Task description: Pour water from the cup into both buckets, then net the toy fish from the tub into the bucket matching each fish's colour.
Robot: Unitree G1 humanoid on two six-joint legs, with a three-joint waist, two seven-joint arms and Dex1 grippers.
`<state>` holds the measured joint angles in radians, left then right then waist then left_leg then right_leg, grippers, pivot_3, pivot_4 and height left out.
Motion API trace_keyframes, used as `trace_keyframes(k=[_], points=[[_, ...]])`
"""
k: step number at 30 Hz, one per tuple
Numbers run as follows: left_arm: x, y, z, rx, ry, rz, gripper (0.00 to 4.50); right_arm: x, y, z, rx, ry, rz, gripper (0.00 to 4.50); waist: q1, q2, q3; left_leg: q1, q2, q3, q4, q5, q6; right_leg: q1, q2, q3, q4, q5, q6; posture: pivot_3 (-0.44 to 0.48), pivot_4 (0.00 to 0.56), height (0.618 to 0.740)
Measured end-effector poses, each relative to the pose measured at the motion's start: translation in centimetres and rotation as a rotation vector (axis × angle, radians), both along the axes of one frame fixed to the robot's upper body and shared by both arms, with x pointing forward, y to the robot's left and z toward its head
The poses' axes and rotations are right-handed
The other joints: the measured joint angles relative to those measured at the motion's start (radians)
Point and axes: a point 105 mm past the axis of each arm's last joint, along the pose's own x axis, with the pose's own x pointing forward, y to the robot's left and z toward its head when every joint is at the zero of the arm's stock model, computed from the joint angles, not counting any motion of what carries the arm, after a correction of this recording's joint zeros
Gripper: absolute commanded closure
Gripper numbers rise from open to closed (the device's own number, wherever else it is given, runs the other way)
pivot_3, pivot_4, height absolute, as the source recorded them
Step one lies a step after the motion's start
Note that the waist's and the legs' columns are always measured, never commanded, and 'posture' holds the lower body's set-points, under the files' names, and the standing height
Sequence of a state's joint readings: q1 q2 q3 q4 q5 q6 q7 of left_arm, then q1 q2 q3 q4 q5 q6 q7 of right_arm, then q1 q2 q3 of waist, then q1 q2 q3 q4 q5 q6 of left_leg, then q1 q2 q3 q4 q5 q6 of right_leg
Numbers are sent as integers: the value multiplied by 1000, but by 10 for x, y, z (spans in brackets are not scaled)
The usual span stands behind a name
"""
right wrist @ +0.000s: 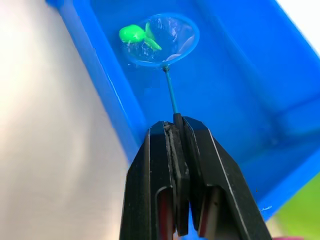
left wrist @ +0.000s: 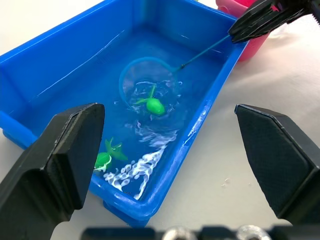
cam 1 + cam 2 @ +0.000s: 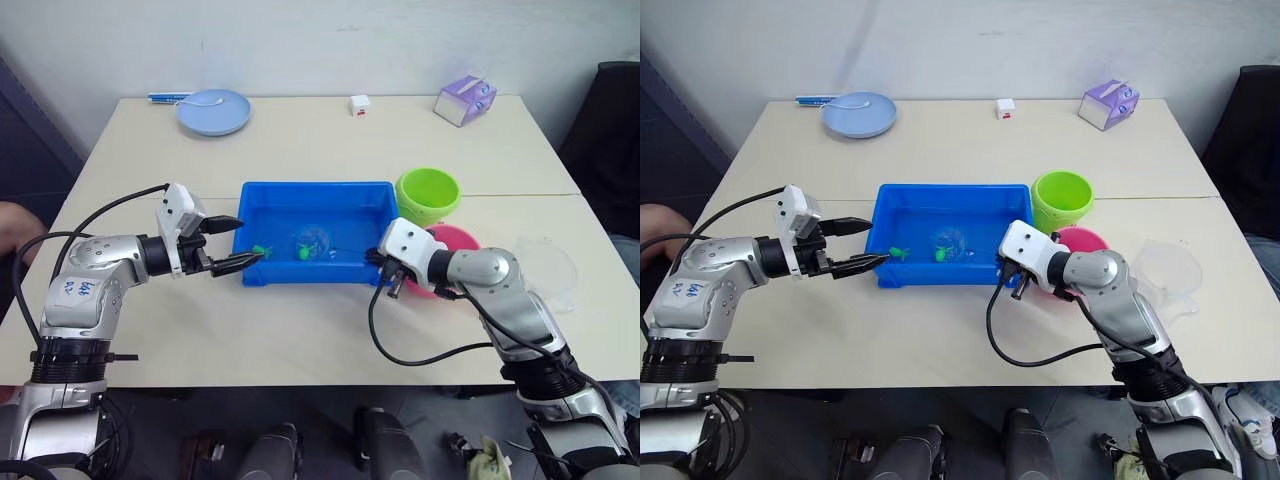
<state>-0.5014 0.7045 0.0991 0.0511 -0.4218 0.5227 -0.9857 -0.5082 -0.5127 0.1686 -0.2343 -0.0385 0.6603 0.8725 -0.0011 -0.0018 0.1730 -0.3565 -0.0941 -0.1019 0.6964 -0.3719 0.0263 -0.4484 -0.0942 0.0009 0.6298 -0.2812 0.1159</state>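
Gripping the net (image 1: 161, 40) by its thin dark stick, our right gripper (image 1: 176, 131) dips the round mesh hoop over one of two green fish (image 2: 155, 106) in the rectangular blue tub (image 3: 262, 196) on the tabletop (image 3: 300, 330), beside two round buckets (image 3: 428, 195), while our left gripper (image 3: 232, 243) gapes empty.

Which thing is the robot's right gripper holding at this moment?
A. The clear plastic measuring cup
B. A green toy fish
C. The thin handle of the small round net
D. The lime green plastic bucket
C. In the right wrist view the right gripper has its jaws shut on the thin dark handle of the small round light-blue net, whose hoop sits in the water of the shallow bright blue plastic tub.
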Motion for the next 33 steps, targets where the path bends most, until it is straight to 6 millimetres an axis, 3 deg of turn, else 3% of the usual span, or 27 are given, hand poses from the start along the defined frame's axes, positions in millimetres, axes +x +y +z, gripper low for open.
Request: trace_keyframes(k=[6, 13, 20, 22, 27, 31, 33], points=[[7, -14, 8, -29, -18, -46, 0, -10, -8, 12, 150, 137, -71, 3739, 2, 0, 0, 0, 0, 0, 0, 0, 0, 0, 0, 0, 0, 0, 0, 0, 150, 740], [15, -32, 14, -93, -13, -110, 0, -20, -16, 30, 231, 145, -133, 3739, 0, 0, 0, 0, 0, 0, 0, 0, 0, 0, 0, 0, 0, 0, 0, 0, 150, 740], [23, -72, 23, -170, -22, -229, 0, -29, -57, 67, 249, 14, -302, 3739, 16, 0, 0, -1, -2, 0, 1, 0, 0, 0, -1, 0, 0, 0, 0, 0, 150, 740], [23, -89, 28, -188, -33, -283, 0, -30, -76, 79, 211, -54, -377, 3739, 22, 0, 0, -1, -2, 0, 1, 0, 1, 0, -2, 0, 0, 0, 1, 0, 150, 740], [26, -104, 26, -222, -25, -323, 0, -31, -103, 85, 79, -156, -481, 3739, 23, 0, 0, 0, -2, 1, 0, 0, 1, 0, -1, 1, 0, 0, 1, 0, 150, 740], [26, -112, 21, -231, -14, -352, 0, -19, -130, 93, -257, -366, -514, 3739, 21, 0, 0, 0, -2, 3, 1, 0, 1, -1, -1, 1, -2, 0, 1, 0, 150, 740], [26, -111, 20, -228, -11, -348, 0, -14, -134, 94, -347, -426, -500, 3739, 20, 0, 0, 0, -2, 3, 0, 0, 1, -1, -1, 1, -2, 0, 1, 0, 150, 740]])
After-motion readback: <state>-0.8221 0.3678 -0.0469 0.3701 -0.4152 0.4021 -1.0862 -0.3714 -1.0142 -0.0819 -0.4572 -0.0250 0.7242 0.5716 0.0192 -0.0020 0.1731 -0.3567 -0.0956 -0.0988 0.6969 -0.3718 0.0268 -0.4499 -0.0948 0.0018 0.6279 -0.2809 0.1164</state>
